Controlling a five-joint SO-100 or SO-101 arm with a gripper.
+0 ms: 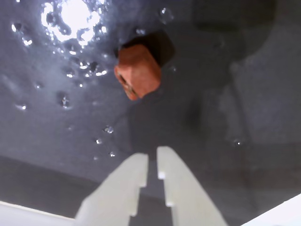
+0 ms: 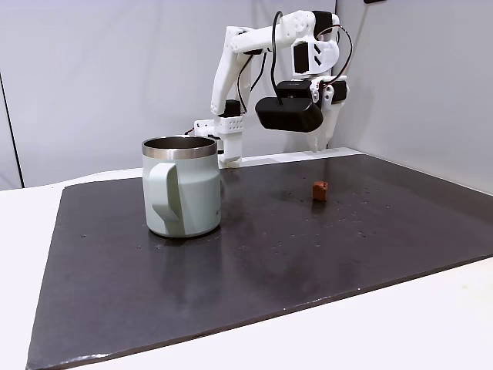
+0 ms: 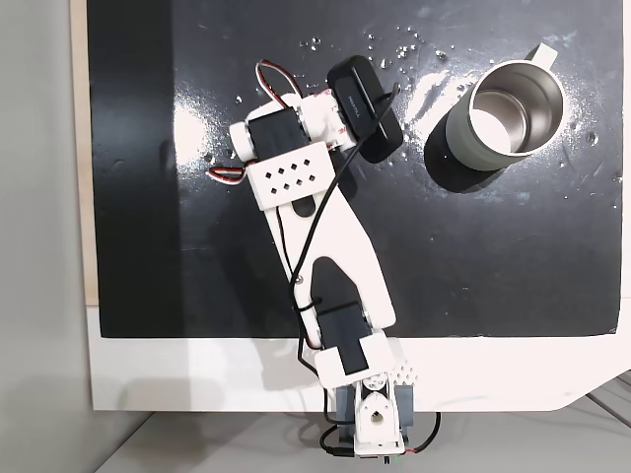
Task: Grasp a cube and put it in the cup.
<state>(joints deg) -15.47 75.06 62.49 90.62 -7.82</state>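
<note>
Cube [image 1: 138, 71], small and reddish-orange, lies alone on the dark mat [image 2: 347, 247] that covers the bench, right of the cup [image 2: 182, 186] in the side fixed view and well apart from it. The hand [image 1: 153, 162] hangs above the cube, clear of it; in the wrist view its two pale fingers [image 1: 124, 188] stand close together with only a narrow slit between the tips, gripping nothing. The sage-green cup stands upright, handle toward the near side, its steel inside bare [image 3: 506, 101].
</note>
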